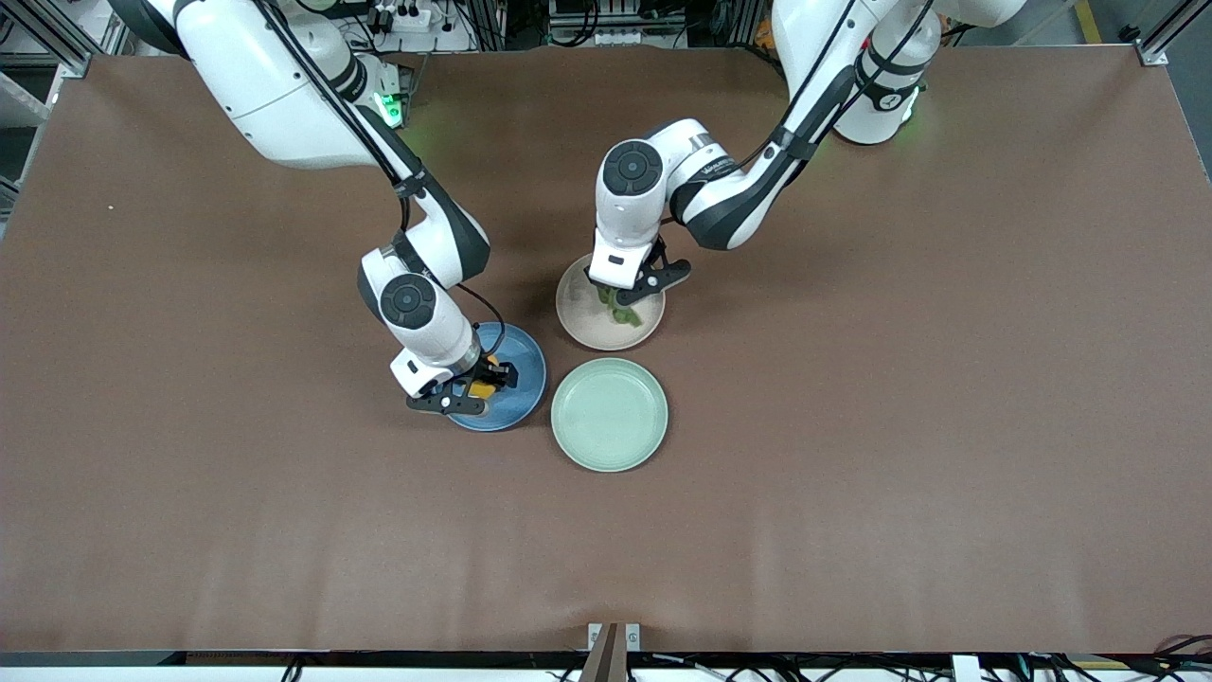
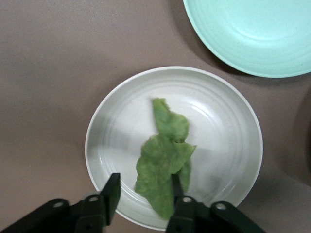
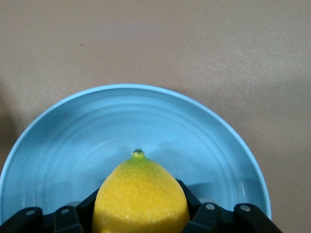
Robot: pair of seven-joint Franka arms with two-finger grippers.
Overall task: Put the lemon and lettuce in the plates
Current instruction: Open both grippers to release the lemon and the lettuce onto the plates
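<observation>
The lemon point(image 1: 484, 386) is small and yellow, and it sits between the fingers of my right gripper point(image 1: 476, 390), low over the blue plate point(image 1: 526, 364). In the right wrist view the fingers press both sides of the lemon point(image 3: 141, 196) above the blue plate point(image 3: 97, 131). The lettuce point(image 1: 626, 312), a wrinkly green leaf, lies in the beige plate point(image 1: 578, 327). My left gripper point(image 1: 620, 296) hangs open just over it. In the left wrist view the lettuce point(image 2: 163, 155) rests on the plate point(image 2: 221, 131), its stem end by one fingertip point(image 2: 176, 187).
A pale mint-green plate point(image 1: 609, 414) stands empty, nearer to the front camera than the beige plate and beside the blue one; it also shows in the left wrist view point(image 2: 252, 34). Brown table point(image 1: 852, 426) lies all around the three plates.
</observation>
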